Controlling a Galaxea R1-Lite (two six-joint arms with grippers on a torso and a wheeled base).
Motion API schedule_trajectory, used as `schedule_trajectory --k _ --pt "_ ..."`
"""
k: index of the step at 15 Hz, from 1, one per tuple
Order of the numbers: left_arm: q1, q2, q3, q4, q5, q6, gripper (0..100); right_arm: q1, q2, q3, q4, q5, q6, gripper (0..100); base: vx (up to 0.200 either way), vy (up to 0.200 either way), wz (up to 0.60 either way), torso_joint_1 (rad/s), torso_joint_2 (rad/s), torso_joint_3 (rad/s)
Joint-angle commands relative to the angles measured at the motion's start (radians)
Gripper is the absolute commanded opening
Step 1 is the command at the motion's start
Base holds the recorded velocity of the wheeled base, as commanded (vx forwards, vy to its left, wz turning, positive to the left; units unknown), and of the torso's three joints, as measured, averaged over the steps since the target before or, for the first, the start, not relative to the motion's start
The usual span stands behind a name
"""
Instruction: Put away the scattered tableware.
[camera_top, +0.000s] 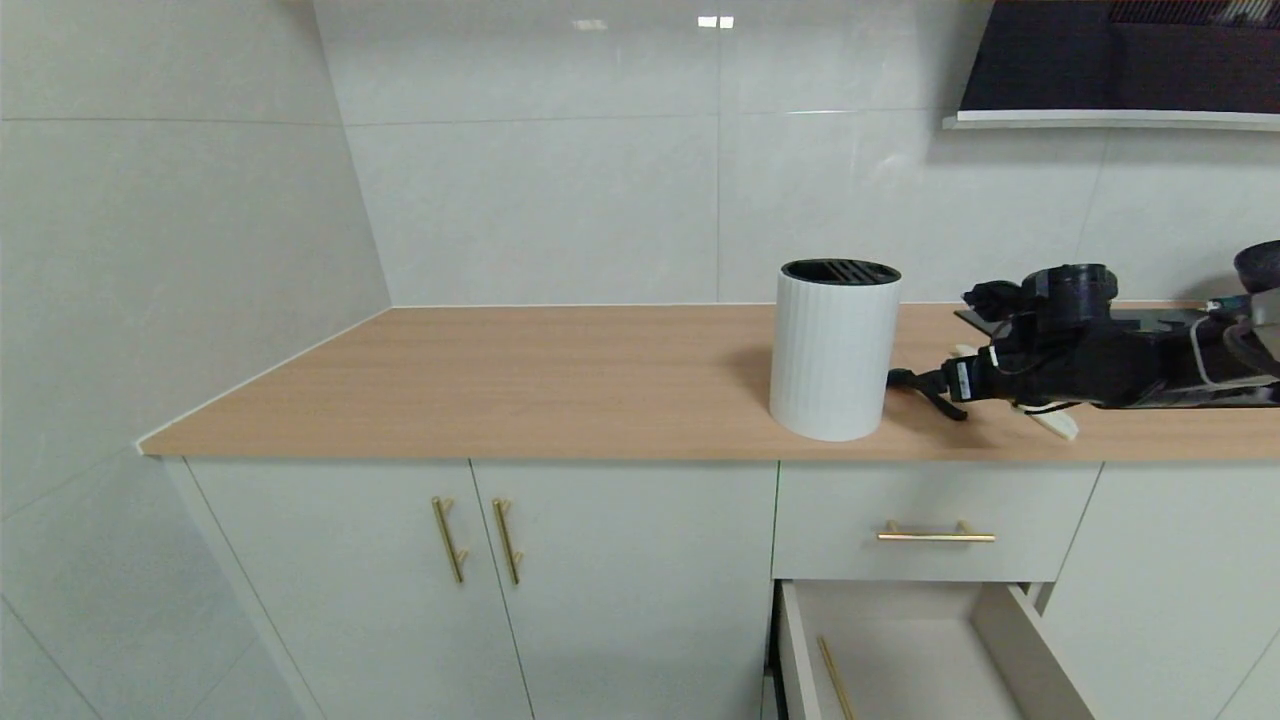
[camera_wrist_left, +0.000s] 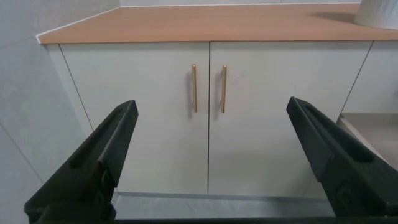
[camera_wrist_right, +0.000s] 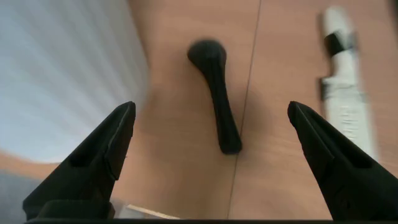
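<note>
A black spoon (camera_wrist_right: 214, 93) lies flat on the wooden counter (camera_top: 560, 380), beside a white ribbed utensil holder (camera_top: 835, 350) with a black slotted top. The spoon (camera_top: 903, 378) rests just right of the holder (camera_wrist_right: 62, 81). A white-handled knife (camera_wrist_right: 345, 106) lies on the spoon's other side, and its white end (camera_top: 1055, 420) shows under the right arm. My right gripper (camera_wrist_right: 211, 112) hovers open above the spoon, one finger to each side. It (camera_top: 930, 388) sits low over the counter, close to the holder. My left gripper (camera_wrist_left: 211, 111) is open and empty, low in front of the cabinet doors (camera_wrist_left: 208, 112).
Below the counter a lower drawer (camera_top: 900, 650) stands pulled open, under a closed drawer with a gold handle (camera_top: 935, 536). A dark hob (camera_top: 1150, 320) carries a dark pot (camera_top: 1260, 265) at the far right, under a range hood (camera_top: 1120, 60). A tiled wall bounds the counter's left end.
</note>
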Motion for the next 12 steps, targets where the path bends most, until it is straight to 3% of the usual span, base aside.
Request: schedule_trajectory --k 1,12 --pt "0.0 0.0 0.0 0.0 0.0 0.0 100 -0.001 0.081 -0.026 0.0 0.028 -0.001 100 0.0 0.0 0.0 0.0 0.0 0.0" --pt "0.0 0.0 0.0 0.0 0.0 0.001 100 -0.037 0.17 -0.118 -0.002 0.046 0.008 100 0.0 0.0 0.0 0.0 0.0 0.0"
